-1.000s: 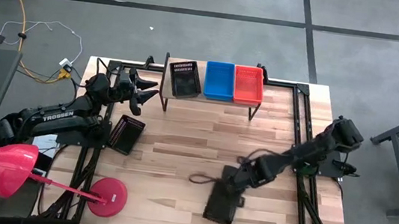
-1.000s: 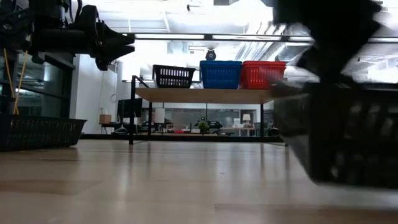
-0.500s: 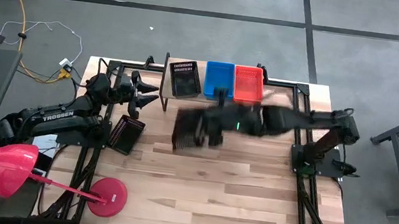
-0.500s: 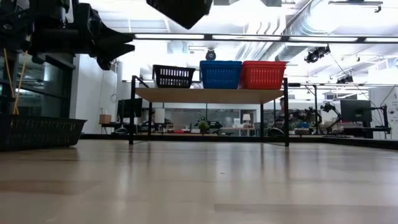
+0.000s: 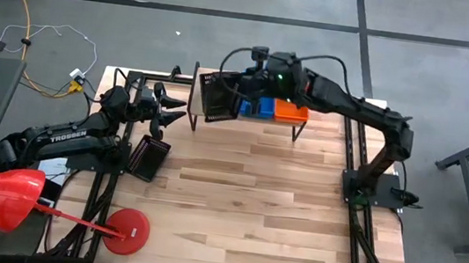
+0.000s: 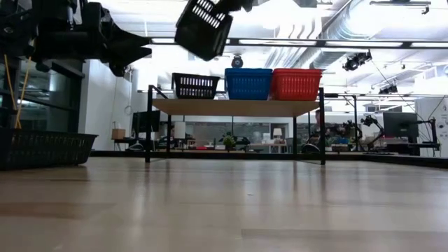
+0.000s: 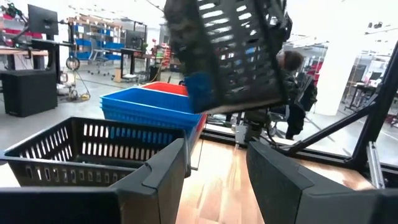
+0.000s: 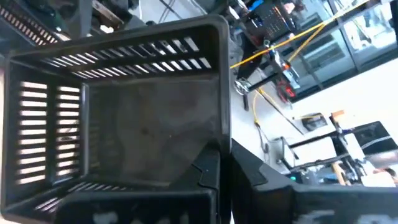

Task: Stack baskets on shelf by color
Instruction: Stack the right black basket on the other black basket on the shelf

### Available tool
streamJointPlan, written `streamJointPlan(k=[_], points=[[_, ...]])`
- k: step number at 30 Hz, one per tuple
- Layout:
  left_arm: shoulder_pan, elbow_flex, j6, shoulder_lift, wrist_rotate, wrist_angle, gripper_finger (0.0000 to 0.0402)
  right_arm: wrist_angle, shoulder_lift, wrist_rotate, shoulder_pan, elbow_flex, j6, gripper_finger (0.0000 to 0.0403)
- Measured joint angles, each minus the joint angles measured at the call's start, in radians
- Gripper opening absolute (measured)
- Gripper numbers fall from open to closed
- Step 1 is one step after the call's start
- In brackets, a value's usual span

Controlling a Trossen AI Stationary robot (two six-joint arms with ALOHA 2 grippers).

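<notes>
My right gripper [image 5: 243,93] is shut on a black basket [image 5: 219,97], held high over the left end of the shelf [image 6: 234,106]. The same basket shows tilted at the top of the low view [image 6: 204,28]. On the shelf stand a black basket [image 6: 194,85], a blue basket [image 6: 248,84] and a red basket [image 6: 296,84], each on its bottom. My left gripper [image 5: 171,107] waits open at the shelf's left end, nothing between its fingers [image 7: 168,177]. Another black basket [image 5: 149,157] lies on the table under the left arm. My right gripper pinches one side wall of the black basket at its rim [image 8: 225,140], near a corner, with one finger [image 8: 208,167] inside the basket and the other outside. The fingers come from the table's right, slanting a little downward. The basket is lifted clear and tilted, above the shelf's black basket.
A red lamp with a round base [image 5: 126,230] stands at the table's near left corner. The wide wooden tabletop [image 5: 279,207] lies bare in front of the shelf. Black frame rails [image 5: 352,145] run along the table's sides.
My right gripper has carried the black basket up from the table's near right part, toward the far edge and the left, until it hangs over the shelf's left end. The wrist has rolled and the basket has tipped on the way.
</notes>
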Motion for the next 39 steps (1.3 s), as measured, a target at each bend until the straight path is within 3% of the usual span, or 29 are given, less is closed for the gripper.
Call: streamJointPlan(k=[10, 19, 35, 39], points=[[-0.001, 0.0, -0.023, 0.0, -0.002, -0.027, 0.0156, 0.105, 0.102, -0.094, -0.09, -0.001, -0.127, 0.0], [-0.051, 0.0, -0.023, 0.0, -0.01, -0.075, 0.0156, 0.072, 0.103, -0.155, -0.111, -0.001, -0.097, 0.0], [-0.085, 0.0, 0.012, 0.0, -0.074, -0.069, 0.0156, 0.012, 0.11, -0.156, -0.109, -0.001, -0.041, 0.0], [-0.085, 0.0, 0.012, 0.0, -0.073, -0.068, 0.0156, 0.014, 0.11, -0.156, -0.109, -0.001, -0.018, 0.0017]])
